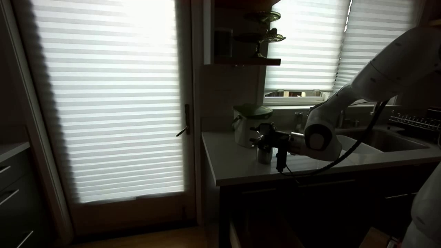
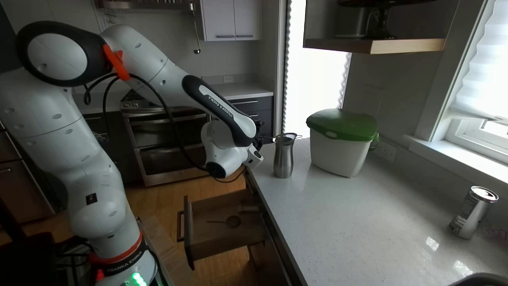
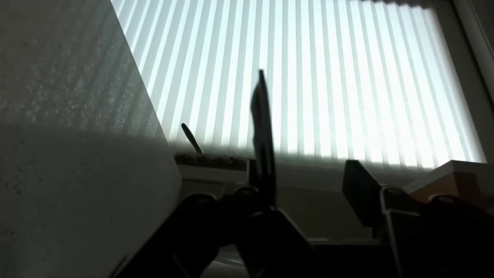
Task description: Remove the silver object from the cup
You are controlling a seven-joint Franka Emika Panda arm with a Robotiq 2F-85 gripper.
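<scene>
My black two-fingered claw is spread wide, its fingers well apart and nothing pinched between them. In my wrist view a thin silver object, dark against the light and seen nearly edge-on, reaches into that gap, close beside the finger at the left of the picture; whether the two touch I cannot tell. In an exterior view this object lies at the mouth of a waisted, steel-grey metal cup, slim ends jutting past the rim on both sides, one of them toward my claw. How deep it sits, and its exact shape, I cannot make out. The cup stands upright on a pale, speckled counter, near the front edge; in an exterior view my claw covers its upper part. Just beside the cup is a white plastic bin with a green lid, showing in both exterior views. Farther along the counter stands a silver metal can. Beneath the counter a pulled-out wooden drawer holds a small round-headed utensil. Beyond my fingers a white pleated blind fills much of the wrist view.
</scene>
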